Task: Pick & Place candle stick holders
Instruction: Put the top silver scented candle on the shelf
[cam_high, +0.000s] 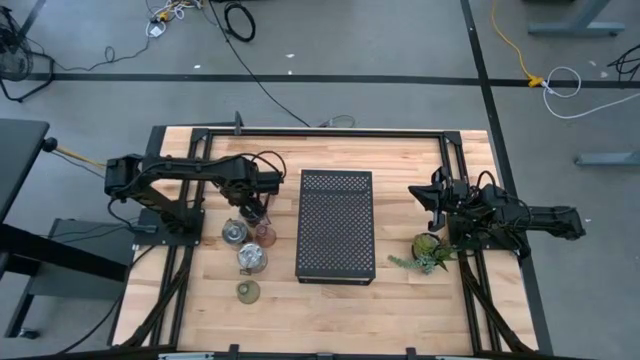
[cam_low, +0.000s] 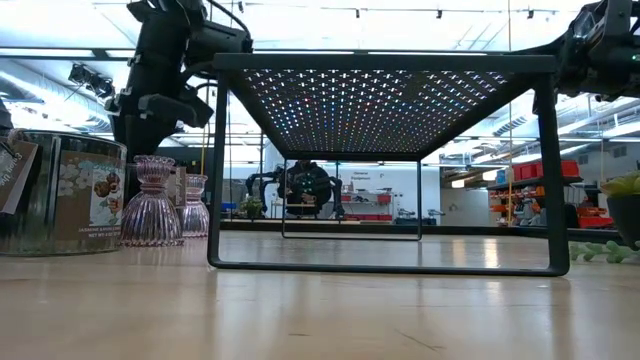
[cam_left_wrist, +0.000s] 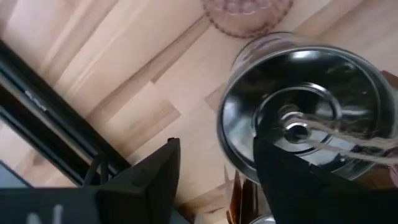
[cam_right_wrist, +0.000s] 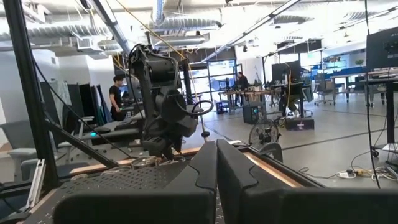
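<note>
— Eyes on the candle stick holders (cam_high: 251, 258): bunched on the table (cam_high: 400, 290), just left of the mesh rack (cam_high: 336, 226), none on it yet.

— Hovering right over that bunch with the left gripper (cam_high: 256, 208), fingers (cam_left_wrist: 149, 180) half open, nothing between them. Looking straight down into a silvery cup (cam_left_wrist: 305, 124) from the wrist, wick and all, with one finger crossing over its rim.

— Worth worrying about?

— Plenty. Coming down off-centre like that risks landing a fingertip on the rim instead of around it, tipping the cup. With a pinkish cup (cam_left_wrist: 245, 12) just beside, also risks shunting one glass into the other. Smooth round walls too, so likely to squirt out of a weak pinch.

— Tally, please.

— From above: two silvery, one pinkish seen plainly, one olive cup (cam_high: 248, 291) nearest the front edge. From table height: two pinkish side by side, so probably hiding the second under the arm. Making six in sight, with a third silvery found under the left gripper.

— Elsewhere?

— One rack, one potted plant (cam_high: 428, 248), and waiting just beside it the right gripper (cam_high: 432, 195), fingers pressed together, holding nothing.
</note>
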